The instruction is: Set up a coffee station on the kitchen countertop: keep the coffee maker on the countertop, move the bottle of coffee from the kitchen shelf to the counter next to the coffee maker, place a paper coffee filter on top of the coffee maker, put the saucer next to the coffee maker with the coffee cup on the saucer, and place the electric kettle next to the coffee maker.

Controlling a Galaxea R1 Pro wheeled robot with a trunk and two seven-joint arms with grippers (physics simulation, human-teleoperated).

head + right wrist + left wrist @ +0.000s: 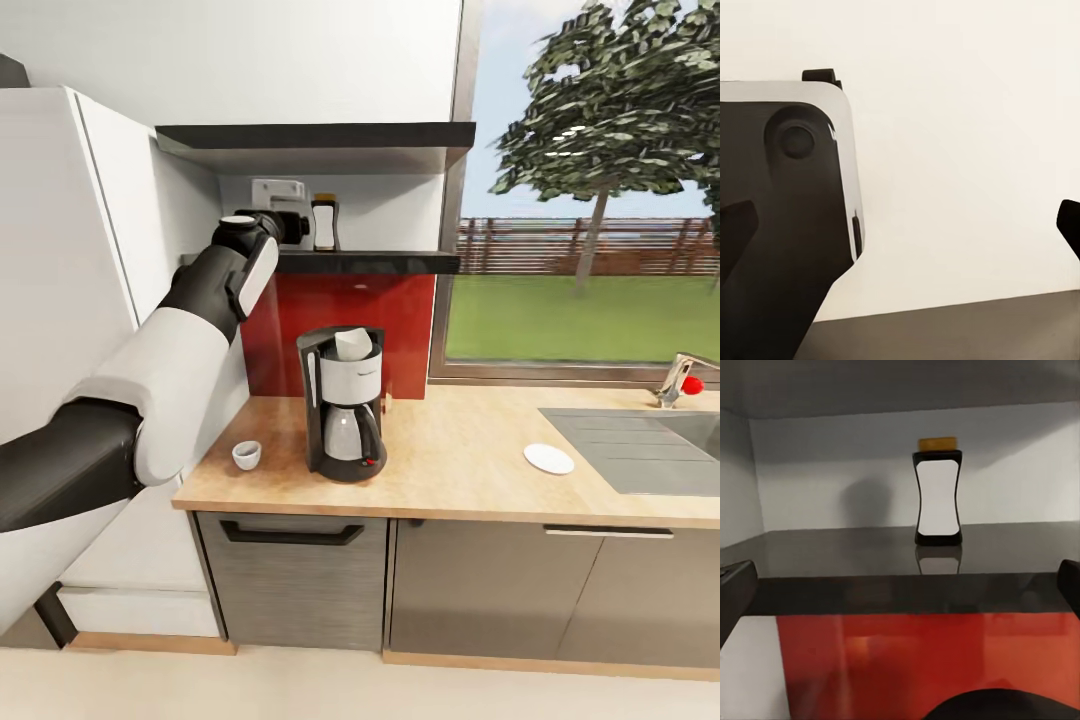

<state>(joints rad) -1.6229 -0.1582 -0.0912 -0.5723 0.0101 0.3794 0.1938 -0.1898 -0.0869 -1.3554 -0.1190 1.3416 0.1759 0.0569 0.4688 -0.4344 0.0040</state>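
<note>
One bottle of coffee (938,495) stands on the kitchen shelf (870,556). The left gripper (900,585) is spread wide and empty, near the shelf's front edge, apart from the bottle.

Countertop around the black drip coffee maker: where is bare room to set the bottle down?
Right of the black-and-silver coffee maker, the light wood-grain countertop lies bare up to the flat white saucer and grey sink. The left side is tighter: the small white bowl-shaped cup sits near the counter's end.

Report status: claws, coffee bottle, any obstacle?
Left claw open, empty, at shelf edge. Coffee bottle upright on shelf, ungrasped. Right claw open. Path clear.
</note>
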